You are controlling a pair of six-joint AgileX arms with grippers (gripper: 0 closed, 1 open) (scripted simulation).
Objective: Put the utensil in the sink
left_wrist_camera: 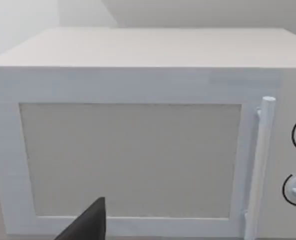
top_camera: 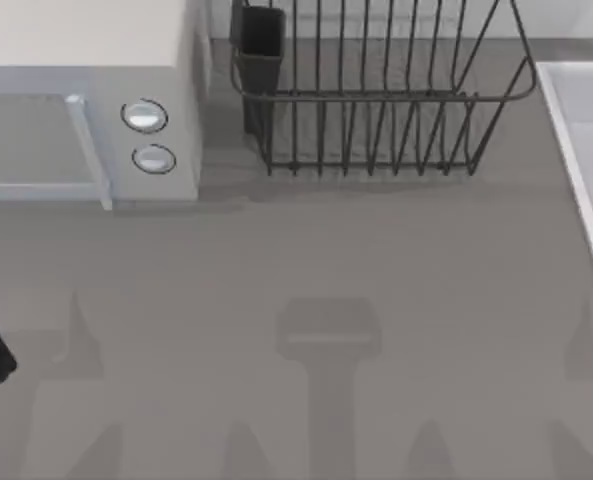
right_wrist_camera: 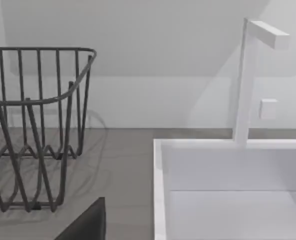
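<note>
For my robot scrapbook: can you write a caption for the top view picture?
White microwave at left, dark wire dish rack behind centre, sink rim at right, grey table between them.
</note>
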